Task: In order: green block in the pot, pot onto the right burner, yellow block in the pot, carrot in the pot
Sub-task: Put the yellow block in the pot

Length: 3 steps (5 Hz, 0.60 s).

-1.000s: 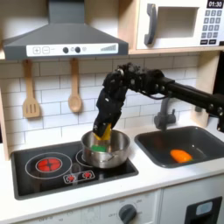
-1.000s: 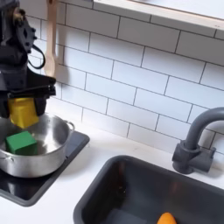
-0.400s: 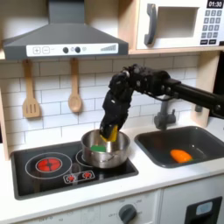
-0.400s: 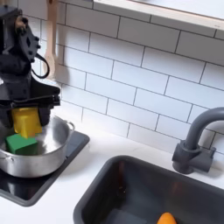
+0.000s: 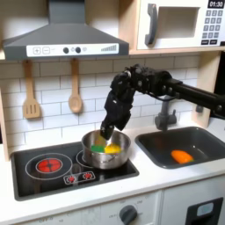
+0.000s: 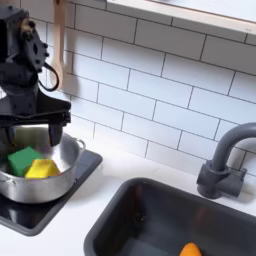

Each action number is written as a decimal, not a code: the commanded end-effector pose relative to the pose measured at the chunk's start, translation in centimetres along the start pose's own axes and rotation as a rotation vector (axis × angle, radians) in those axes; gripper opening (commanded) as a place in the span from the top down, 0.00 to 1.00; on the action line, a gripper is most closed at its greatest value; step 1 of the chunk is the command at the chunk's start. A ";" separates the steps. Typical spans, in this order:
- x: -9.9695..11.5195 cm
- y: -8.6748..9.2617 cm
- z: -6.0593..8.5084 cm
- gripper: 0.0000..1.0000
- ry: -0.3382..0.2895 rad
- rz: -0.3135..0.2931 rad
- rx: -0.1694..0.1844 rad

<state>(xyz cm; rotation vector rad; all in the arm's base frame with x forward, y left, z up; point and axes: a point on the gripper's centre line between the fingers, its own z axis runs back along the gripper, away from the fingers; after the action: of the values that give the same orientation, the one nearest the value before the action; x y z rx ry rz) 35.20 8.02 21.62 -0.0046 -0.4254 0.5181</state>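
The silver pot (image 5: 106,151) (image 6: 40,188) stands on the stove's burner nearer the sink. Inside it the green block (image 5: 97,148) (image 6: 21,160) and the yellow block (image 5: 112,148) (image 6: 41,169) lie side by side. My gripper (image 5: 107,131) (image 6: 34,133) hangs open just above the pot, with nothing between its fingers. The orange carrot (image 5: 181,156) (image 6: 190,250) lies in the dark grey sink (image 5: 167,136) (image 6: 125,215), on the first exterior view's right.
A red burner ring (image 5: 48,163) sits on the first exterior view's left of the pot. The curved faucet (image 5: 164,114) (image 6: 224,160) rises behind the sink. A spatula (image 5: 31,92) and wooden spoon (image 5: 76,88) hang on the tiled wall under the hood.
The gripper opened and the yellow block dropped from its fingers into the pot beside the green block. The arm had shifted slightly towards the sink before that.
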 end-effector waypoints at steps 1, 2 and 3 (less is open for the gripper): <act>-0.3 -1.9 0.3 0.00 -0.017 -0.083 -0.057; -1.0 -3.7 1.0 0.00 -0.021 -0.144 -0.100; -1.7 -4.9 1.0 0.00 -0.010 -0.189 -0.125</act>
<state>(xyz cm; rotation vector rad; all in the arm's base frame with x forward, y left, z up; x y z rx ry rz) 35.76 3.03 22.37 -0.0787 -0.4607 0.3042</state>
